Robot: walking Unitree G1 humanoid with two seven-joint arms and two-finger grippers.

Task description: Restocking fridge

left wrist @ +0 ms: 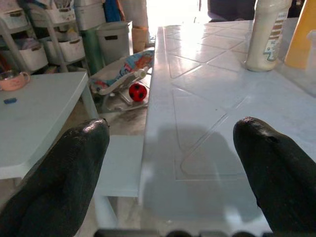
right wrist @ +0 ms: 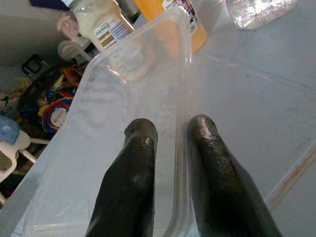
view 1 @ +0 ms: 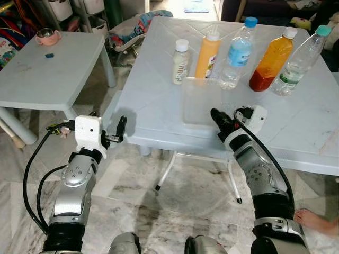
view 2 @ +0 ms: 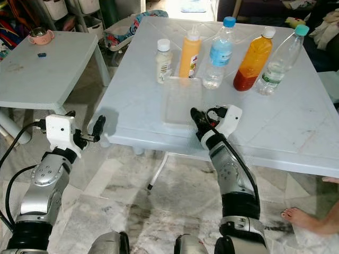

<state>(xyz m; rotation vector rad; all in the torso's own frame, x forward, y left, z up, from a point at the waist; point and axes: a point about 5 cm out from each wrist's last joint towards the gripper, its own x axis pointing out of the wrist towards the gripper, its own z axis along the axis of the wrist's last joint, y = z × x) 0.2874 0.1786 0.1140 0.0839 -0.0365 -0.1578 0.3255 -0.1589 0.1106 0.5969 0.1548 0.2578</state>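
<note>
A clear plastic bin (view 1: 201, 100) sits on the white table (view 1: 296, 127), just in front of a row of bottles: a small white one (view 1: 180, 61), a yellow squeeze bottle (view 1: 206, 55), a blue-labelled water bottle (view 1: 237, 55), an orange juice bottle (view 1: 271, 61) and a clear teal-capped bottle (view 1: 299, 62). My right gripper (view 1: 216, 116) is at the bin's near right corner. In the right wrist view its fingers (right wrist: 140, 148) straddle the bin's side wall (right wrist: 183, 98), one inside and one outside, open around it. My left gripper (view 1: 121, 129) is open, level with the table's left edge, holding nothing.
A low white side table (view 1: 47, 74) stands at the left with a pink cup (view 1: 47, 36) on it. A baby bouncer (view 1: 132, 29) and a red ball (left wrist: 138, 92) lie on the floor between the tables. A person's bare foot (view 1: 318, 219) is at the lower right.
</note>
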